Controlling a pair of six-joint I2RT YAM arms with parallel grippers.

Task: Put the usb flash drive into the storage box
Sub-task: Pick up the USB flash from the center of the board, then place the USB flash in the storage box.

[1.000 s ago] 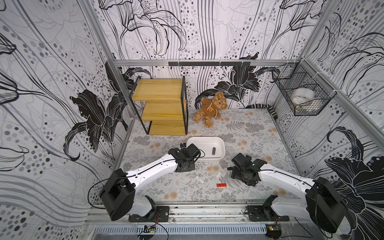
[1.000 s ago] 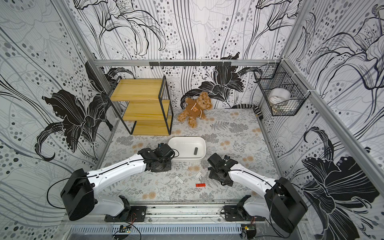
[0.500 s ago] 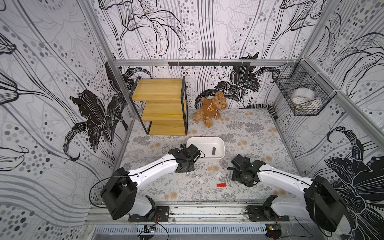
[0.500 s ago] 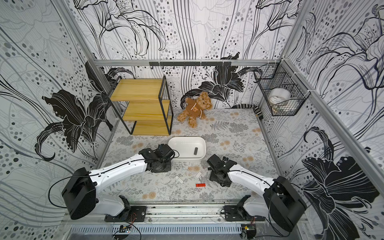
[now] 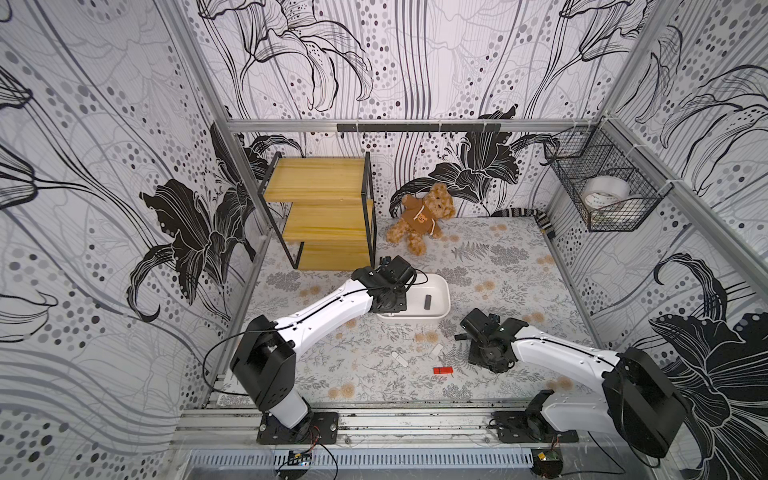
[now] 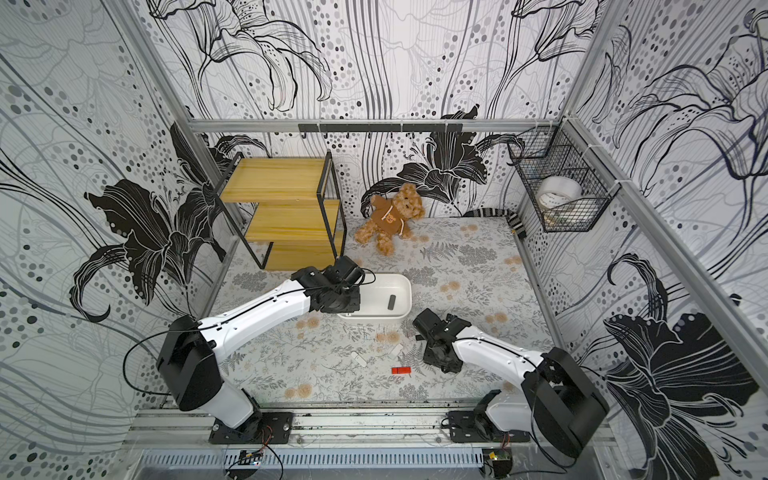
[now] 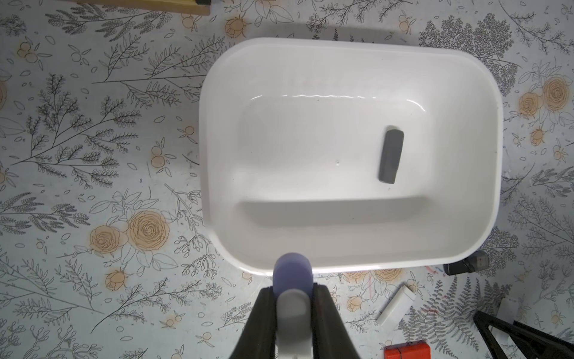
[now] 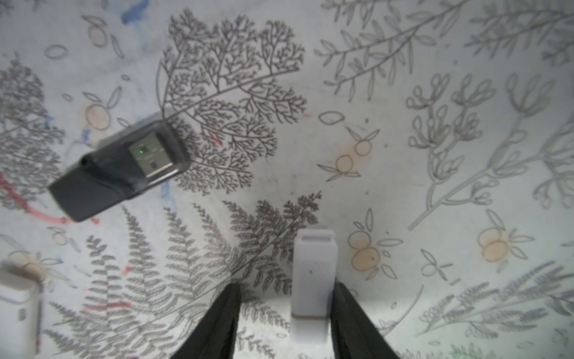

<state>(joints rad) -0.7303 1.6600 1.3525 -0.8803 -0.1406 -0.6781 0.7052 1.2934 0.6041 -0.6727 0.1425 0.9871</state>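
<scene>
Counting drives: one dark grey flash drive [image 7: 391,155] lies flat inside the storage box [image 7: 208,149], toward one end. At the box's rim the left gripper [image 7: 292,295] pinches a purple-capped drive [image 7: 292,273], tip over the edge, not yet released. On the floral mat [image 8: 435,46] the right gripper [image 8: 287,287] straddles a white drive [image 8: 313,270]. One finger [image 8: 349,320] touches it and a gap shows on the other side, so it is not clamped.

Loose on the mat: black clear-capped drive [image 8: 118,169], red drive [image 5: 442,370], slim white drive [image 5: 398,358]. Judged under halfway.

Box floor is mostly bare. The mat near the right arm is crowded. Teddy bear [image 5: 424,216] and wooden shelf [image 5: 324,216] are close together.
</scene>
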